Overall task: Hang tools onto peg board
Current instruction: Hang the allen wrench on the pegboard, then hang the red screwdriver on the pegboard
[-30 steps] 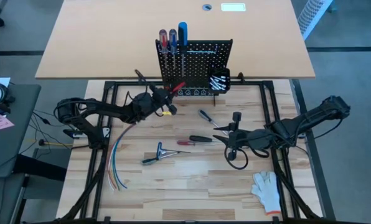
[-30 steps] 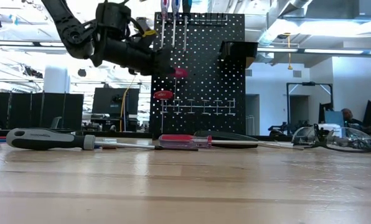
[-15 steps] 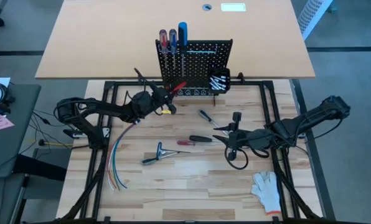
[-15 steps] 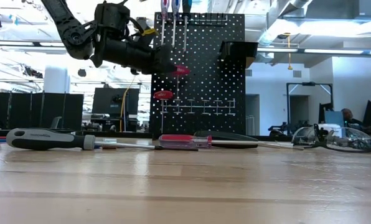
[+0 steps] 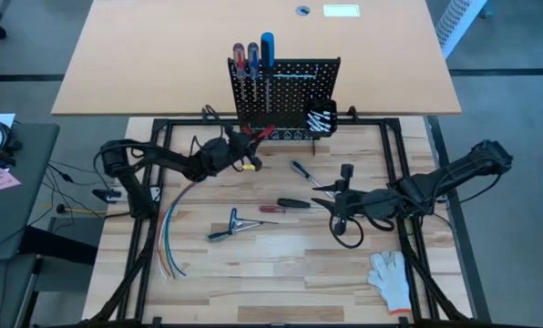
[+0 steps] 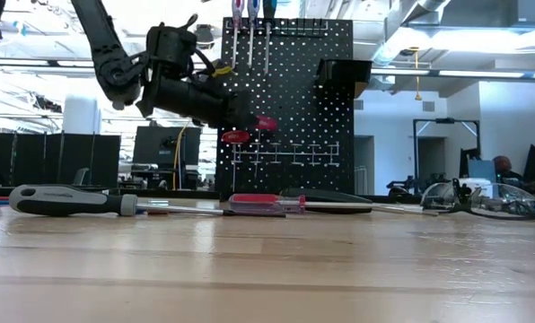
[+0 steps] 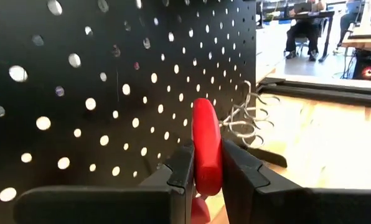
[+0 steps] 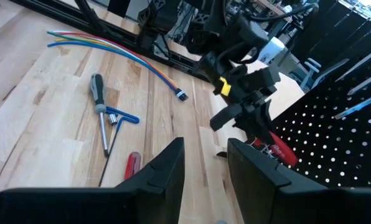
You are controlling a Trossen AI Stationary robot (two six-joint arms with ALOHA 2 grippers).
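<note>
1. Looked over all four views, honestly no readable text, label, brand or number anywhere.
2. The black-handled screwdriver (image 6: 65,199) in the low view has some faint marking on its grip, way too small to read.

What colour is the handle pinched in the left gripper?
Red: the red tool handle in the left gripper, best seen in the left wrist view.

white glove (image 5: 391,276) near right table corner | coloured wires (image 5: 169,239) on table, left side
</note>
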